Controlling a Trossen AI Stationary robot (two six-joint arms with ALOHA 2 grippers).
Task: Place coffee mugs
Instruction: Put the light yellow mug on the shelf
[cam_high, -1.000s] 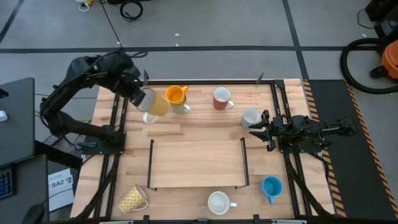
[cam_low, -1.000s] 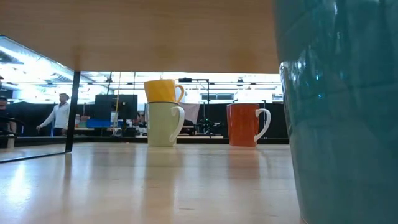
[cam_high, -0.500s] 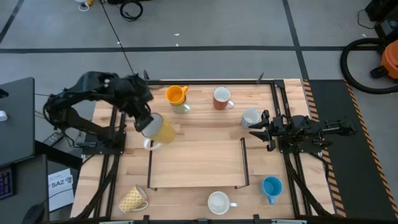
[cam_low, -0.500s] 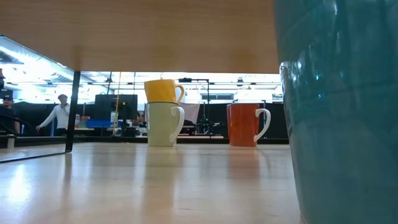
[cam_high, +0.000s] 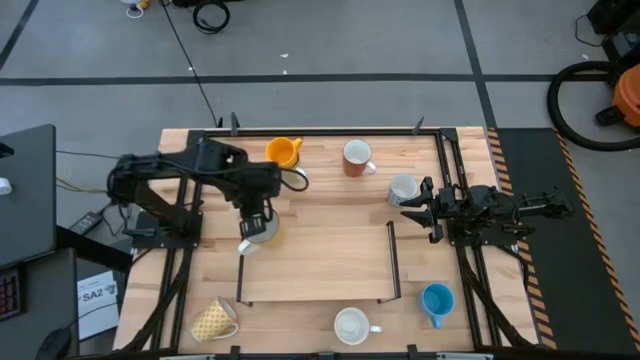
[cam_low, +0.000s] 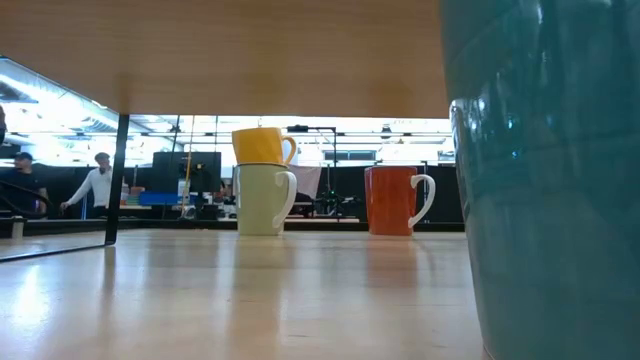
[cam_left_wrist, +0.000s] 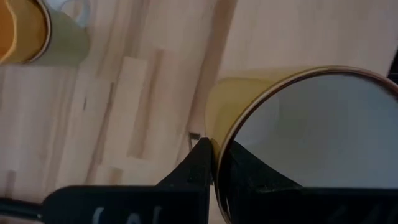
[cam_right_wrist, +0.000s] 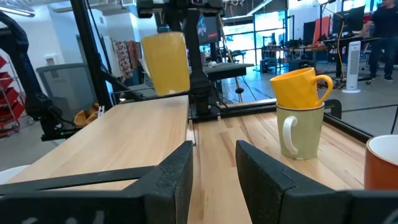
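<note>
My left gripper (cam_high: 254, 216) is shut on a plain yellow mug (cam_high: 266, 230) with a white inside (cam_left_wrist: 311, 137), over the far left corner of the raised wooden shelf (cam_high: 315, 262). The right wrist view shows that mug (cam_right_wrist: 165, 62) upright just above the shelf top. An orange mug (cam_high: 283, 152) sits stacked in a cream mug (cam_high: 294, 173). A reddish mug (cam_high: 355, 158) and a pale mug (cam_high: 403, 188) stand on the table. My right gripper (cam_high: 410, 208) waits open at the table's right side. My left gripper pinches the yellow mug's wall at the rim (cam_left_wrist: 214, 134), one finger (cam_left_wrist: 242, 171) inside the mug and one (cam_left_wrist: 200, 165) outside. The fingers come from above, pointing down. The mug hangs about upright below them; whether its base touches the shelf, I cannot tell.
A blue mug (cam_high: 437, 300) and a white mug (cam_high: 352, 325) stand and a yellow patterned mug (cam_high: 213, 320) lies on its side along the near edge. Black frame bars (cam_high: 241, 262) carry the shelf. The low view looks under the shelf past the blue mug (cam_low: 540, 200). People move in the room behind.
My left gripper has carried the yellow mug from the far left corner of the table toward the near side and right, to the shelf's far left corner. It has tipped down, so the mug has turned from lying sideways to upright.
</note>
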